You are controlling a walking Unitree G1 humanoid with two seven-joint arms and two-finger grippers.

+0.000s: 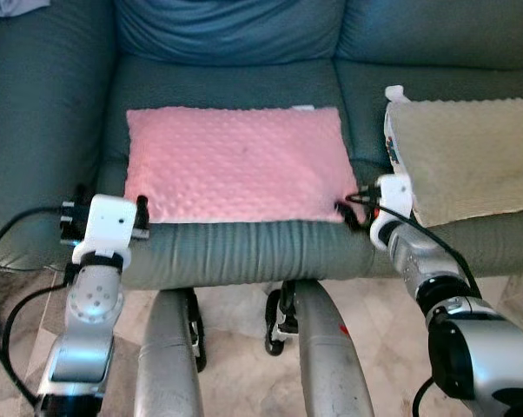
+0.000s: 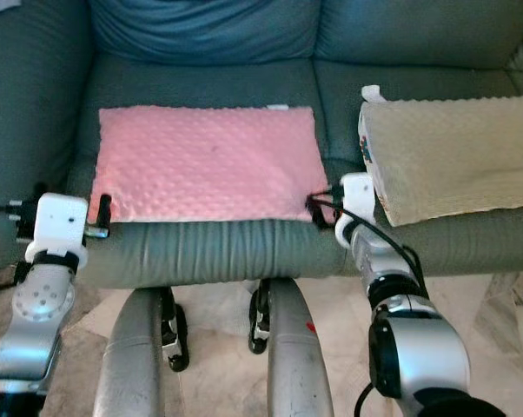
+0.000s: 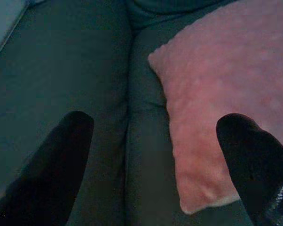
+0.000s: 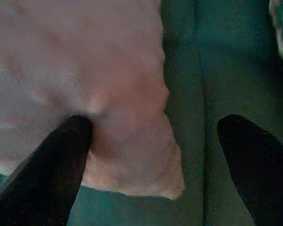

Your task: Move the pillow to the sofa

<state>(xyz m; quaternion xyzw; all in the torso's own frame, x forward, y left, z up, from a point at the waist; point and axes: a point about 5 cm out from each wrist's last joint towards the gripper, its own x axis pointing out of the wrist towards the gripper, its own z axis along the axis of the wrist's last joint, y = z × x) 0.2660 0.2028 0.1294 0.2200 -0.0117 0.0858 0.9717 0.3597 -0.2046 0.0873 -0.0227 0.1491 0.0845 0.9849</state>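
Note:
A pink dimpled pillow (image 1: 235,165) lies flat on the left seat of the grey-green sofa (image 1: 244,252). My left gripper (image 3: 155,129) is open at the pillow's near left corner. One of its fingers (image 3: 254,160) is over the pillow's edge and the other is over the armrest. At the near right corner my right gripper (image 4: 155,129) is also open. One of its fingers (image 4: 61,160) is on the pink corner, and the other is over bare seat. Neither gripper holds anything.
A beige dimpled cushion (image 1: 470,156) lies on the seat to the right, close to my right wrist. The sofa's left armrest (image 1: 36,130) stands beside my left arm. My two legs (image 1: 170,356) stand against the sofa front on a tiled floor.

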